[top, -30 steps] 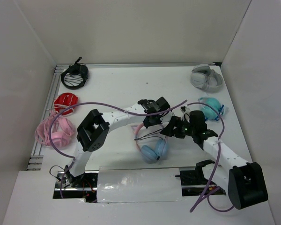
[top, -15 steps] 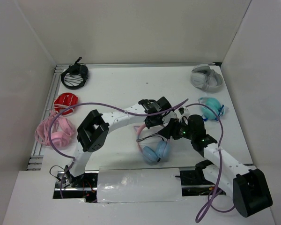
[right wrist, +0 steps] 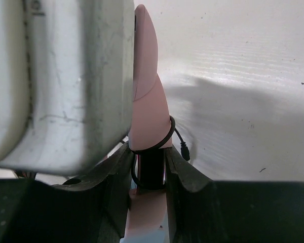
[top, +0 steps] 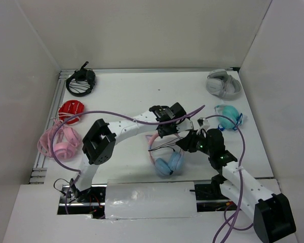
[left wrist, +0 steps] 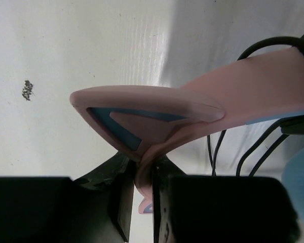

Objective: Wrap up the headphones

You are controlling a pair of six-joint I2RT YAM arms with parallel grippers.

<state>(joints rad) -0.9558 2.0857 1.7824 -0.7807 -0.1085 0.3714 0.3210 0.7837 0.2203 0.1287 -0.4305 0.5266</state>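
The left gripper (top: 164,130) is clenched on the headphones (top: 167,163): in the left wrist view its 2 dark fingers (left wrist: 122,195) pinch the thin pink headband (left wrist: 253,86) just below the cat ear (left wrist: 142,109), which points away from the gripper over the white worktop (top: 126,96). Thin black strands of the cable (left wrist: 212,152) run under the headband to the right of that grip, and a light blue ear cup (left wrist: 301,177) shows at the far right edge. The right gripper (top: 189,142) sits just beside the left gripper, on its right, facing it. In the right wrist view the right gripper (right wrist: 152,172) is closed around a black piece pressed against the headband (right wrist: 147,101), and the cable (right wrist: 173,130) loops once around the band just beyond its fingertips. In the top view the 2 ear cups (top: 168,164) lie on the worktop just nearer the arm bases than both grippers. Turquoise headphones (top: 228,117) lie beyond the right gripper to its right; pink headphones (top: 58,143) lie well away to the left of the left gripper.
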